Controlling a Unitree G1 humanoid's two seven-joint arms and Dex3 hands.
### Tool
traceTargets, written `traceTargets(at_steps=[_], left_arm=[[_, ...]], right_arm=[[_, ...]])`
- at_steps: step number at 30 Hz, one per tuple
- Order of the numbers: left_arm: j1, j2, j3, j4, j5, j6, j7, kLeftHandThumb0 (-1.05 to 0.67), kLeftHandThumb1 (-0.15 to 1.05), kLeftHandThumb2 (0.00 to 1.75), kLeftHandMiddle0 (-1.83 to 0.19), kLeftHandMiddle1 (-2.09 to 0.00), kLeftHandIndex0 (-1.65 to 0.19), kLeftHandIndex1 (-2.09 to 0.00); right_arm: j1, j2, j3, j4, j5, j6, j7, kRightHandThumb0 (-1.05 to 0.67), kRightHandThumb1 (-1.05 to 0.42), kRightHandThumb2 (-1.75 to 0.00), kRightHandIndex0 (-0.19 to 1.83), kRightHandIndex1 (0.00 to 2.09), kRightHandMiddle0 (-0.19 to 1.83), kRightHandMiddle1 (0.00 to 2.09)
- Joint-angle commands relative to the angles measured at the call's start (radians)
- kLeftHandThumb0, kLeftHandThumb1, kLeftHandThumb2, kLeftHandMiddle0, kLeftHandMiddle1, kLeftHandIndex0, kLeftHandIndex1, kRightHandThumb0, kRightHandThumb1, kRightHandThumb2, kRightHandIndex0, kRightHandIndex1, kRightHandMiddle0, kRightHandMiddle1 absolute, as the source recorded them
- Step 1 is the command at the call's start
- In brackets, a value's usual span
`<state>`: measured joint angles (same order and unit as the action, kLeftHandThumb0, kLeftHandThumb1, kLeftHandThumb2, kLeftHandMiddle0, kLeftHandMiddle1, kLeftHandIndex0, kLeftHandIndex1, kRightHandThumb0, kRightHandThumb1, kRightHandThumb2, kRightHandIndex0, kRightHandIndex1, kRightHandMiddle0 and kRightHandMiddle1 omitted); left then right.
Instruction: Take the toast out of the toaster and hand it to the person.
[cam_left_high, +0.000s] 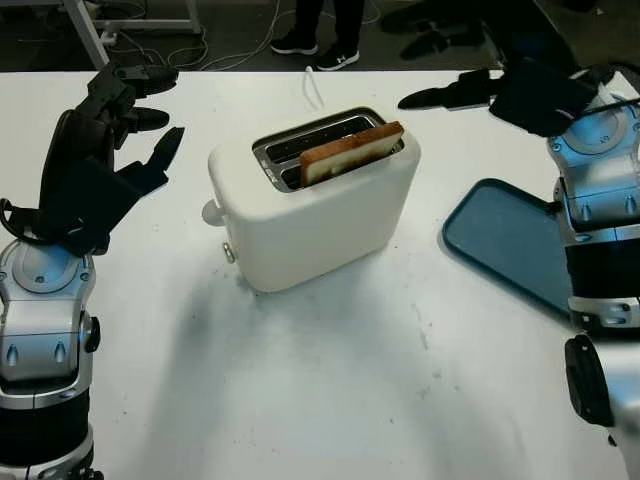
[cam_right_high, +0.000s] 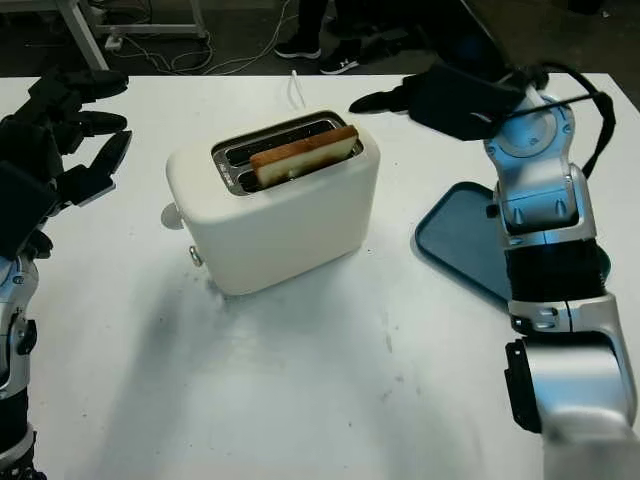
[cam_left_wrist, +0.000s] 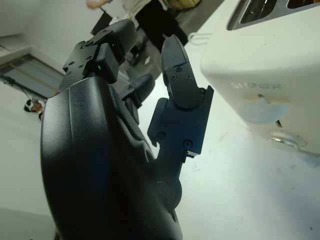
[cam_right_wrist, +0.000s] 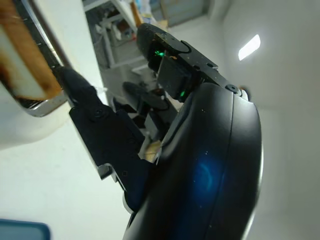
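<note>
Toast (cam_left_high: 350, 152) stood proud of toaster (cam_left_high: 310, 205), graspable | right hand (cam_left_high: 480, 92) beyond toaster, fingers extended, empty | left hand (cam_left_high: 120, 140) beside toaster, fingers uncurled, empty

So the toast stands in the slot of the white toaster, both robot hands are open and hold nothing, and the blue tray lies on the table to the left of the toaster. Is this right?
Not quite. The blue tray lies to the right of the white toaster, near the right hand, as the left eye view shows. The rest holds: the toast stands in the slot, and the left hand and the right hand are open and hold nothing.
</note>
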<state>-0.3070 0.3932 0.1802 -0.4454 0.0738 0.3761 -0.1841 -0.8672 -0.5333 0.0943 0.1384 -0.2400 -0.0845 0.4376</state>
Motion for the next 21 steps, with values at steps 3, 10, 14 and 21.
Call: traceTargets(at_steps=[3,10,14,21], left_arm=[[0.008,0.004,0.004,-0.005,-0.004,-0.020,0.002,-0.38,0.92,0.53,-0.06,-1.09,-0.15,-0.75],[0.007,-0.001,0.007,-0.005,-0.012,-0.014,0.000,-0.39,0.92,0.53,-0.05,-1.09,-0.14,-0.75],[0.009,0.001,0.003,-0.004,-0.004,-0.023,0.003,-0.39,0.92,0.53,-0.06,-1.09,-0.15,-0.75],[0.010,0.001,0.005,0.003,-0.004,-0.036,0.004,-0.40,0.92,0.53,-0.06,-1.10,-0.15,-0.76]], right_arm=[[-0.002,-0.051,0.051,-0.152,-0.079,0.061,0.081,-0.36,-0.46,0.00,0.78,0.44,0.92,0.05],[-0.022,-0.075,0.090,-0.242,-0.131,0.080,0.177,-0.46,-0.41,0.00,0.84,0.40,0.97,0.06],[-0.026,-0.060,0.100,-0.260,-0.123,0.097,0.211,-0.45,-0.38,0.00,0.85,0.42,0.99,0.05],[-0.020,-0.029,0.113,-0.222,-0.107,0.068,0.218,-0.46,-0.34,0.00,0.88,0.49,1.02,0.06]])
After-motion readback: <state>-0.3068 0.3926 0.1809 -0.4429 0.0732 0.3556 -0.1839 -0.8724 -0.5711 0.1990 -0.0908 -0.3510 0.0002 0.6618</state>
